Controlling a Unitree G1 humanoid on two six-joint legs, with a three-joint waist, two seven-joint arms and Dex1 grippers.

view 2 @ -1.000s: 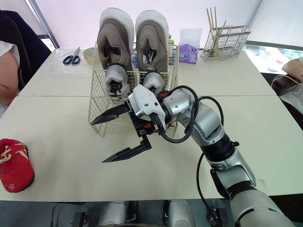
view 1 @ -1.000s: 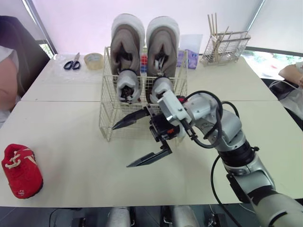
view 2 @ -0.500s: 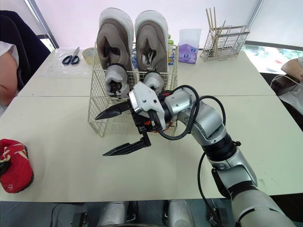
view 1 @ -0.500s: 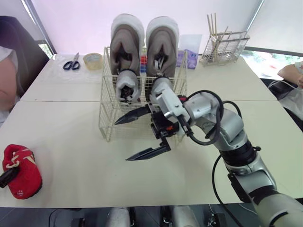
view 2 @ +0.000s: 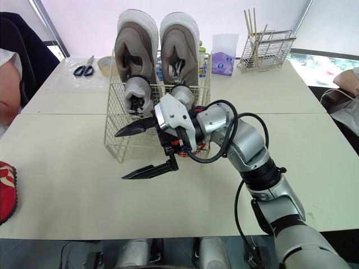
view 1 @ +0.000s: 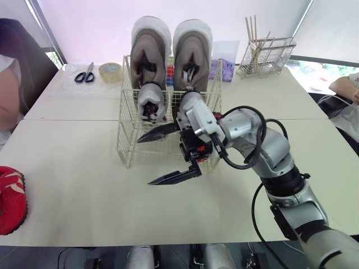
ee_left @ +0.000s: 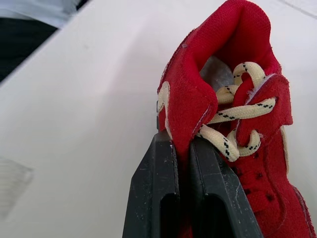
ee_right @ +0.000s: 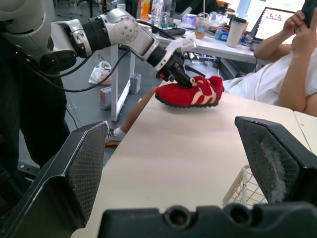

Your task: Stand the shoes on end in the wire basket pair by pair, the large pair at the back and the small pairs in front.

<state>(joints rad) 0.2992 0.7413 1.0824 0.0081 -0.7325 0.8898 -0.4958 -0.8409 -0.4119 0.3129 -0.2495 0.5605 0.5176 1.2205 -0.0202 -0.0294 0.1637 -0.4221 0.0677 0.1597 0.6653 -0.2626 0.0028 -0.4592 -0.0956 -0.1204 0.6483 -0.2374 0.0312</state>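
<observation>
A red shoe (ee_right: 190, 91) with cream laces is at the table's far left edge (view 1: 8, 199). My left gripper (ee_left: 182, 144) is shut on the shoe's collar (ee_left: 198, 99), and it also shows in the right wrist view (ee_right: 173, 69). Whether the sole touches the table I cannot tell. The wire basket (view 1: 130, 147) holds a large grey pair (view 1: 148, 47) upright at the back and a small grey pair (view 1: 151, 101) in front of it. My right gripper (view 1: 147, 161) hangs open and holds nothing, just in front of the basket.
Scissors (view 1: 85, 74) and a tape roll (view 1: 110, 71) lie at the back left. A purple pack (view 1: 224, 70) and a wire rack with sticks (view 1: 266, 55) stand at the back right. People sit at the left (view 1: 8, 95) and right (view 1: 345, 87) edges.
My left gripper has closed on the red shoe, and the shoe has shifted left toward the view's edge. The right gripper has barely moved and stayed open.
</observation>
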